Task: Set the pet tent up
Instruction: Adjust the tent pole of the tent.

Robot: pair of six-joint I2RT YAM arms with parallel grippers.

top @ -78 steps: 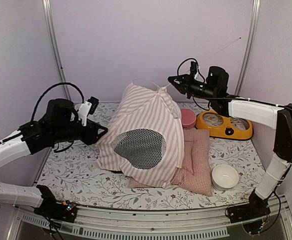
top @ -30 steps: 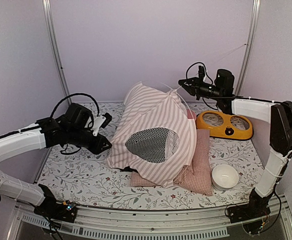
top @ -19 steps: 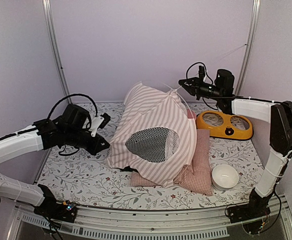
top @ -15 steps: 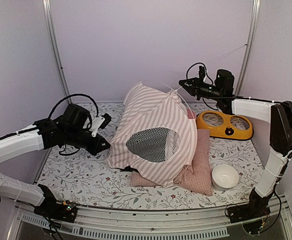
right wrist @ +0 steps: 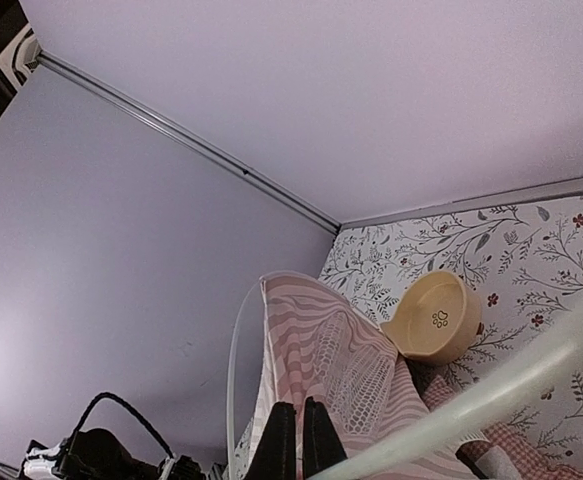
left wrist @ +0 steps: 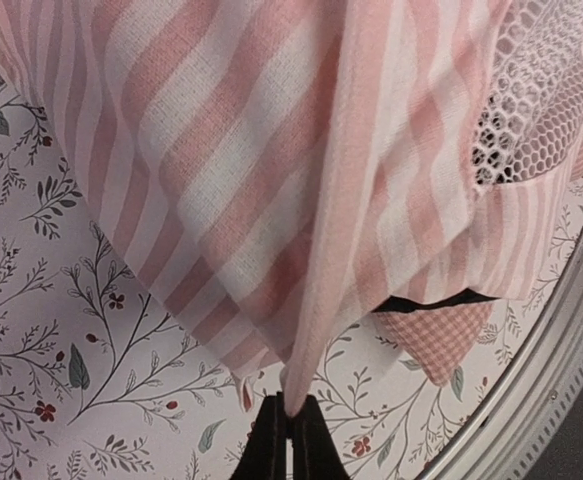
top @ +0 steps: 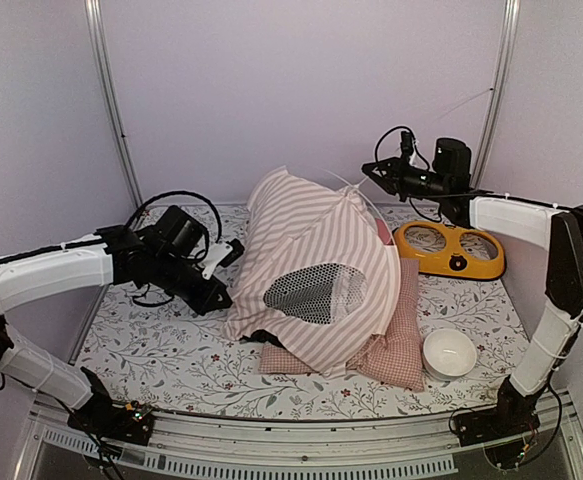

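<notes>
Since a second ago, left gripper (top: 225,300) has advanced to the tent (top: 316,235); its jaws now pinch the lower left hem. Right gripper (top: 369,168) hangs by the peak, jaws pressed together; whether they nip a pole (right wrist: 235,340) cannot be told. Tent sits mid-way on the table (top: 151,350), partly over the cushion (top: 396,345). Setup appears half done: raised but sagging, base unspread. Window (top: 306,292) faces the near edge; long axis leans from near-left hem to back-right peak.
</notes>
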